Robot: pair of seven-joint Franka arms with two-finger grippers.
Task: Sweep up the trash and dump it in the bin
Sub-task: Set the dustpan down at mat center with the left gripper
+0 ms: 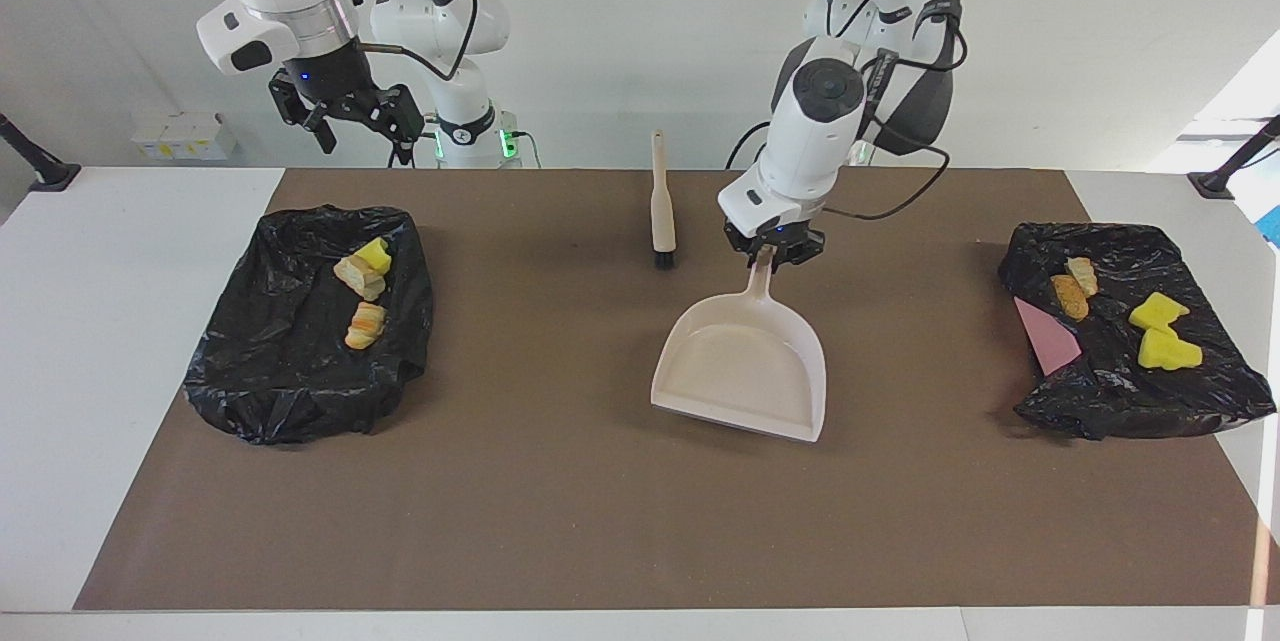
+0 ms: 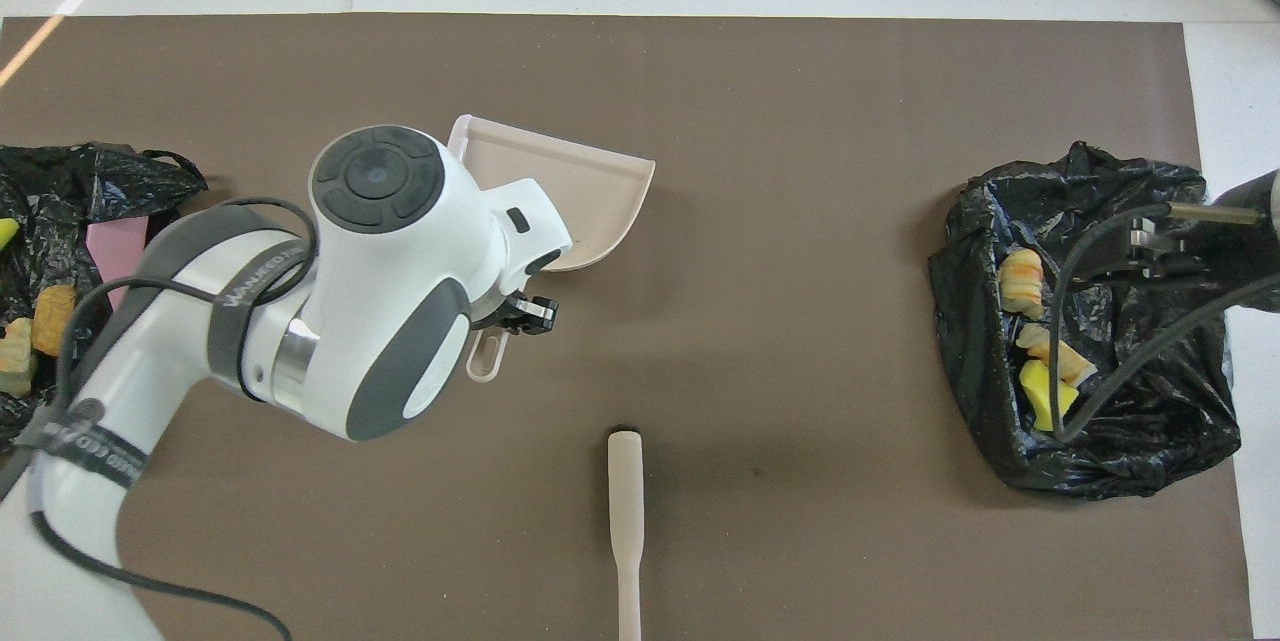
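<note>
The smooth beige plastic dustpan (image 1: 745, 366) was held by its slim handle in the clenched left gripper (image 1: 771, 252) over the matte brown mat (image 1: 560, 481). Right gripper (image 1: 350, 116) was spread, empty. Spongy yellow and bread-like trash (image 1: 1160, 331) was seen on crinkled black bags (image 1: 1120, 391).

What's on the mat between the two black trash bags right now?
In the facing view, the dustpan held by the left gripper, and the brush.

No legible text beyond unreadable lettering on the left arm (image 2: 250, 271)
</note>
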